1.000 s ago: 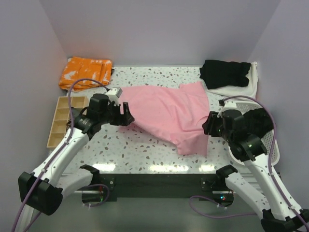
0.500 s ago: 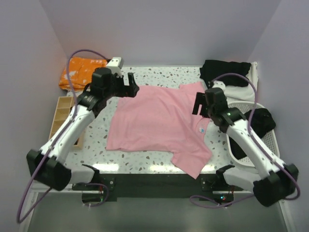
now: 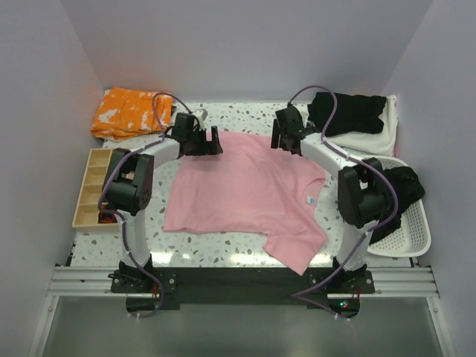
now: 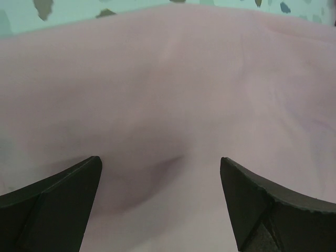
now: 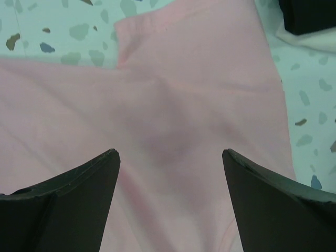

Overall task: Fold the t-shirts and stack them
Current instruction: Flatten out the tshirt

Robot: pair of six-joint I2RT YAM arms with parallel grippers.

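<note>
The light pink t-shirt (image 3: pixel 245 190) lies spread flat on the speckled table, one sleeve hanging toward the front edge. My left gripper (image 3: pixel 213 141) hovers over its far left edge, jaws open and empty; pink fabric fills the left wrist view (image 4: pixel 168 94) between the fingers (image 4: pixel 58 194). My right gripper (image 3: pixel 280 141) is over the far right edge near a sleeve (image 5: pixel 184 42), jaws open and empty. A black t-shirt (image 3: pixel 346 111) lies on an off-white one (image 3: pixel 368 140) at the back right.
An orange cloth (image 3: pixel 130 111) lies at the back left. A wooden compartment tray (image 3: pixel 93 186) stands at the left edge. A white basket (image 3: pixel 405 230) at the right holds a dark garment (image 3: pixel 401 184). Walls close in on three sides.
Both arms have stretched to the far edge of the pink shirt. The shirt, lifted and bunched a second ago, now lies spread flat, and both grippers stand open over it.
</note>
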